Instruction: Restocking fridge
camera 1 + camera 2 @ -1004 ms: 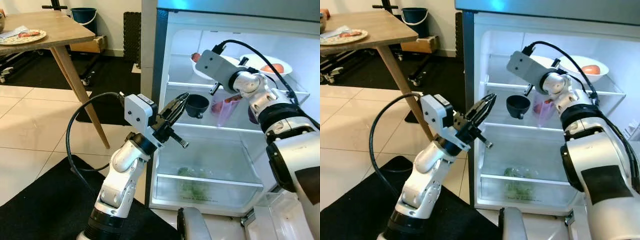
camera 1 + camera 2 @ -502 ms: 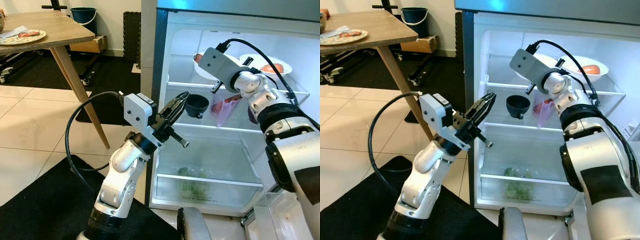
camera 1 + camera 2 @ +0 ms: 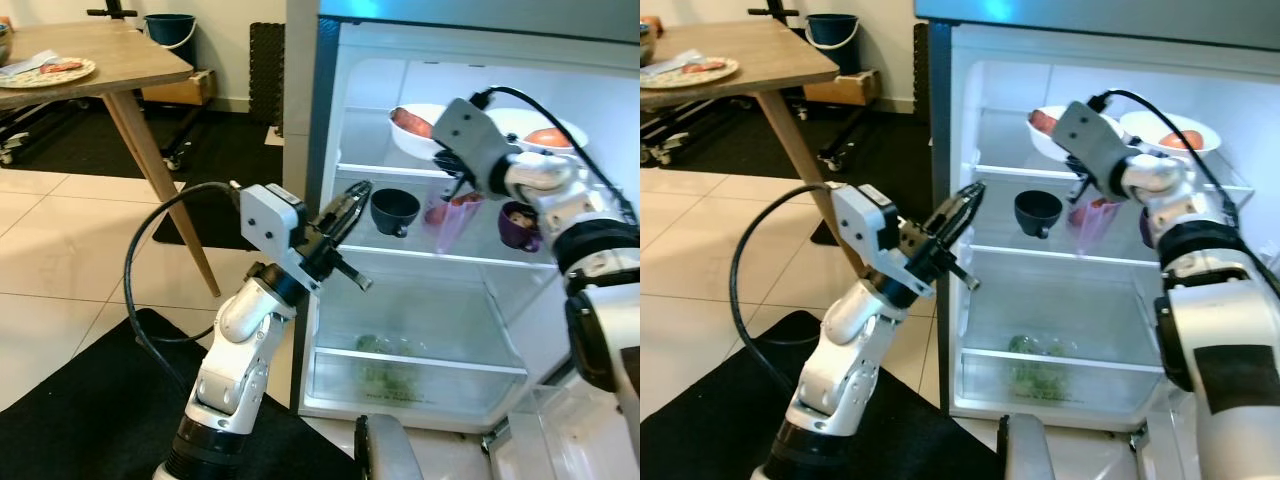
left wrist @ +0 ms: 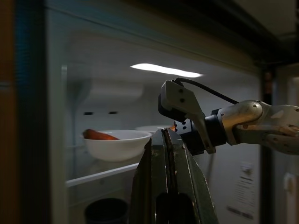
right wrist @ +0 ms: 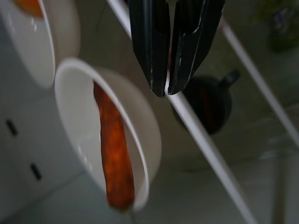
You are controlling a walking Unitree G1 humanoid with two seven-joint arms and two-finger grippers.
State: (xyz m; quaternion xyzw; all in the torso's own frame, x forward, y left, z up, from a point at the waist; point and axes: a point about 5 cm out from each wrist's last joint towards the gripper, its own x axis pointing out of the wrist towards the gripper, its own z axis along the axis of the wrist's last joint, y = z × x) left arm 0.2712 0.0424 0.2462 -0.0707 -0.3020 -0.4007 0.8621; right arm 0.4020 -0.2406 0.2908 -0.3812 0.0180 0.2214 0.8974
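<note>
The fridge [image 3: 310, 200] stands open, and what goes in it already sits on its shelves: 2 white bowls on the upper shelf [image 3: 400, 170], the nearer bowl [image 3: 415, 130] holding a long orange-red piece of food [image 3: 410, 121], the farther bowl [image 3: 535, 130] holding something orange. On the shelf below stand a dark cup [image 3: 394, 210], a clear pinkish tumbler [image 3: 447, 215] and a purple cup [image 3: 520, 223]. Greens [image 3: 385, 375] lie in the bottom drawer, which suits produce.

The right gripper [image 5: 170, 88] hangs inside the fridge at the front edge of the upper shelf, just beside the nearer bowl, likely having finished a placement there. Its fingers [image 5: 147, 51] lie together, with nothing between them and nothing touched.

The left gripper [image 3: 350, 195] is raised at the fridge's left edge, pointing inward, probably waiting clear of the working arm. Its fingers [image 4: 159, 186] are pressed together and empty.

A worktop [image 3: 110, 60] well to the left carries a plate [image 3: 45, 71], perhaps with more to stock.
</note>
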